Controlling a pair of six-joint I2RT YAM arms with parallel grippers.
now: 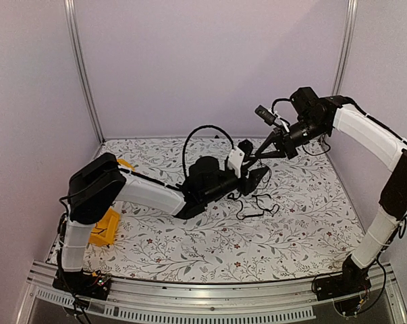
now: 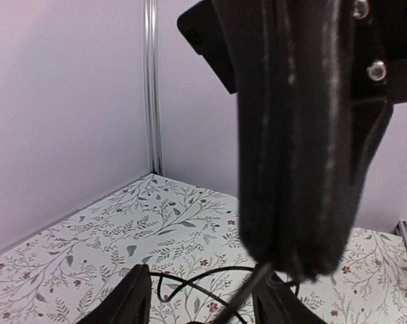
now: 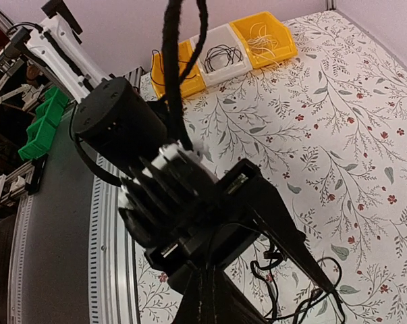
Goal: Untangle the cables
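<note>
The cables (image 1: pixel 257 202) are thin black wires lying in a loose tangle on the flowered table, just right of centre. My left gripper (image 1: pixel 258 177) is high above the table and open. In the left wrist view its fingers (image 2: pixel 132 300) stand apart with cable loops (image 2: pixel 183 280) hanging in the air between them. My right gripper (image 1: pixel 254 160) hangs just above and in front of it, seen as a large black shape (image 2: pixel 291 260). It is shut on a cable strand that runs down from its tip. In the right wrist view (image 3: pixel 206 273) thin strands rise from its closed fingers, and the tangle (image 3: pixel 304 300) lies at the lower right.
A yellow bin (image 1: pixel 105 229) sits at the table's left edge under the left arm. The right wrist view shows a row of bins holding wires: yellow (image 3: pixel 264 30), white (image 3: pixel 220 57), yellow (image 3: pixel 176 74). The left arm's thick cable loop (image 1: pixel 203 131) arches above its wrist.
</note>
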